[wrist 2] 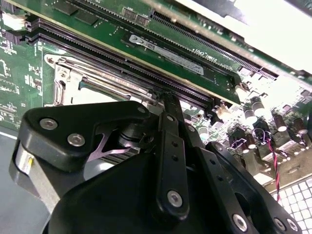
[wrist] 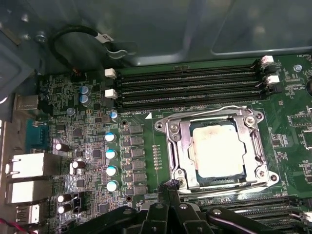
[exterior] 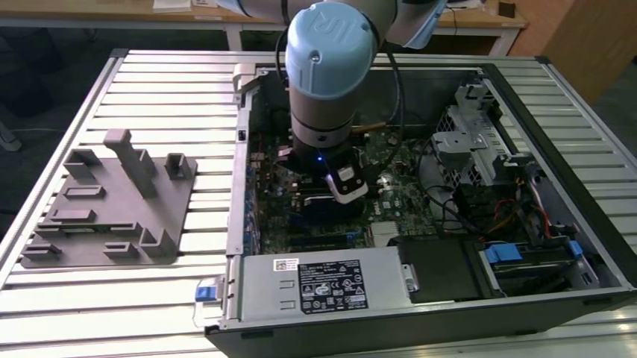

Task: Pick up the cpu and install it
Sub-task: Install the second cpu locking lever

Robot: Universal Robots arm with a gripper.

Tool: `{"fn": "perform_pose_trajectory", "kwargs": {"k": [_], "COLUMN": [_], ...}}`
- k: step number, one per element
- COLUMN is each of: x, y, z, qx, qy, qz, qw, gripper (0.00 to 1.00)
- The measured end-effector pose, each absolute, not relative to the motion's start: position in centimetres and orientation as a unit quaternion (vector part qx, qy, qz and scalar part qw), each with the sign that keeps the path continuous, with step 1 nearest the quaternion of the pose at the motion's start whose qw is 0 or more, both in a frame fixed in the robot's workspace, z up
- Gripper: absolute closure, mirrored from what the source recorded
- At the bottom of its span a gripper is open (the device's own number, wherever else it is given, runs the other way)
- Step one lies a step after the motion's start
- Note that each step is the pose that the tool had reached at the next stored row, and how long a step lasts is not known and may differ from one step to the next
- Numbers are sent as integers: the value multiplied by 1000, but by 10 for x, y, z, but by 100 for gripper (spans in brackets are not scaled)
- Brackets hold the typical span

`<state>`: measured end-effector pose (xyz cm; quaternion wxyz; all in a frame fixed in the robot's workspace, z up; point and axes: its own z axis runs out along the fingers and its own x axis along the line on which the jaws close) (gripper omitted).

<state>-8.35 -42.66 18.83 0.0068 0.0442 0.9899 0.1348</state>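
Pincer [wrist: 170,187] is being held low inside the open computer case [exterior: 557,127], just above the motherboard [wrist: 63,97], on the side of the socket away from the row of memory slots [wrist: 187,87]; it is shut, and nothing is being seen in its hold. In the first wrist view the cpu [wrist: 214,148] is lying in the socket, its silver top being shown inside the metal socket frame [wrist: 178,146], apart from the pincer. The grey fixture tray [exterior: 110,216] is being left on the slatted table [exterior: 149,82] outside the case, by the table's edge at the exterior view's left. The step in hand is being judged as the seating of the chip, and the work seems far along. For this to be done well, the chip is being best kept flat and square to the frame, with its sides parallel to the socket walls and no corner being raised. No downward force is being called for, since the contacts beneath are likely being bent by any push or sideways drag, and the nearby capacitors [wrist: 111,153] are being best kept clear of.
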Motion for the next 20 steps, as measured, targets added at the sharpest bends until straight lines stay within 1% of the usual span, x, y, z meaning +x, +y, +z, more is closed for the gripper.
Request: {"fn": "perform_pose_trajectory", "kwargs": {"k": [20], "x": [-87], "y": [-422], "z": [186], "qx": [44], "qy": [990], "qz": [135], "qw": [7], "gripper": [89]}}
